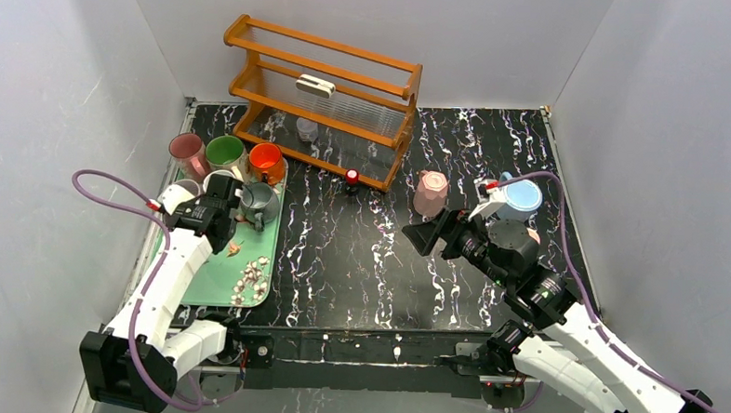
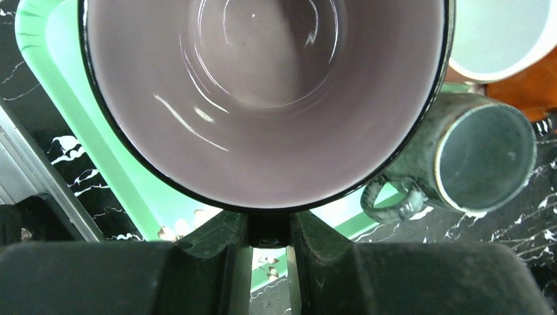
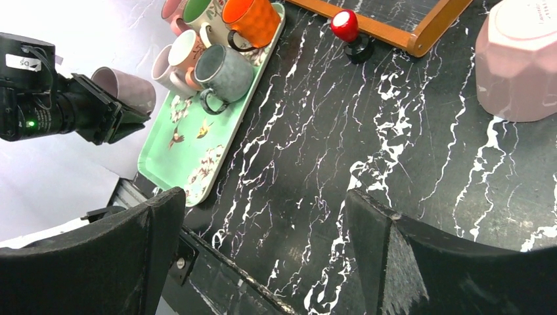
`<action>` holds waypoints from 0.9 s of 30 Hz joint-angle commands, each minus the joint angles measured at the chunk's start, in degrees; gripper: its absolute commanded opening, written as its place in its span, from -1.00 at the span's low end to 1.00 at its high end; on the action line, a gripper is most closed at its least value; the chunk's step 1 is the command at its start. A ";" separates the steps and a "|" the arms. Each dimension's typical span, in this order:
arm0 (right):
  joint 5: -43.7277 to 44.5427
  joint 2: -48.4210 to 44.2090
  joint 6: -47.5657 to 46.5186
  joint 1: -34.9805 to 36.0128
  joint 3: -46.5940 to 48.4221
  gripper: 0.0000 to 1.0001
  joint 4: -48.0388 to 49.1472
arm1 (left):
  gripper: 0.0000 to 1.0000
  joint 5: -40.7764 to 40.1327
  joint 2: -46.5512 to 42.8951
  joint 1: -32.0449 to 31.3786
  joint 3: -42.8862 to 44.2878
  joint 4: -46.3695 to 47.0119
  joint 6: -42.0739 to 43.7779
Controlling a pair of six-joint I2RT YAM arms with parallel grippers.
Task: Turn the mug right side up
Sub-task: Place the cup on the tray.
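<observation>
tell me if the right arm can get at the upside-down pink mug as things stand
Probably yes: the right claw is open and close to the pink mug, which stands alone on the table with nothing between them.

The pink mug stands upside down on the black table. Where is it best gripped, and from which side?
Grip the pink mug across its faceted side walls, probably from the near side, where the open right pincer faces it. Its rim sits on the table, so no lip is free; no handle shows.
</observation>
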 commanded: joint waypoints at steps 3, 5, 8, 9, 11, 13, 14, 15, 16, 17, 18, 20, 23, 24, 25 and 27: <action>2.38 -2.83 -0.68 0.30 1.80 0.97 0.55 | -1.00 0.72 1.38 7.25 -1.83 4.52 1.39; 2.59 -3.18 -0.73 0.30 1.64 0.97 0.63 | -1.00 1.91 2.42 9.47 -2.33 5.09 1.15; 2.45 -2.83 -0.99 0.29 2.03 0.97 0.21 | -1.00 2.12 3.16 12.16 -3.78 7.21 1.34; 2.36 -2.65 -1.03 0.29 2.21 0.97 -0.01 | -1.00 2.42 3.53 13.40 -4.12 7.78 1.50; 2.18 -2.27 -1.08 0.25 2.37 0.97 -0.33 | -1.00 3.18 4.91 15.64 -4.45 8.59 1.56; 2.16 -2.26 -0.84 0.29 2.24 0.97 -0.44 | -1.00 4.26 6.81 17.34 -4.60 9.32 1.61; 2.07 -2.30 -0.59 0.29 2.09 0.97 -0.30 | -1.00 4.63 7.80 18.01 -4.49 9.63 1.42; 1.95 -2.38 -0.45 0.27 1.92 0.97 -0.07 | -1.00 5.05 8.64 18.70 -4.42 9.89 1.28; 1.91 -2.39 -0.35 0.25 1.85 0.97 0.12 | -1.00 5.52 9.36 19.44 -4.38 10.22 1.37; 1.89 -2.32 -0.33 0.29 1.84 0.97 0.18 | -1.00 6.30 9.79 20.23 -4.62 11.14 1.80; 1.89 -2.20 -0.33 0.27 2.04 0.97 0.12 | -1.00 7.42 10.39 20.86 -4.87 12.52 2.31; 1.97 -1.84 -0.33 0.29 2.35 0.97 0.03 | -1.00 9.41 11.21 21.73 -5.07 14.41 3.56; 1.98 -1.44 -0.11 0.27 2.42 0.97 0.03 | -1.00 9.79 12.51 22.32 -5.10 15.51 4.45; 1.94 -1.31 0.05 0.29 2.31 0.97 0.13 | -0.99 9.76 12.86 22.55 -5.17 15.96 4.83; 1.81 -1.26 0.22 0.25 2.10 0.97 0.44 | -0.98 9.76 13.13 22.74 -5.12 16.40 5.10; 1.53 -1.03 0.49 0.29 1.89 0.97 0.83 | -0.94 10.07 13.55 23.02 -5.16 17.48 5.80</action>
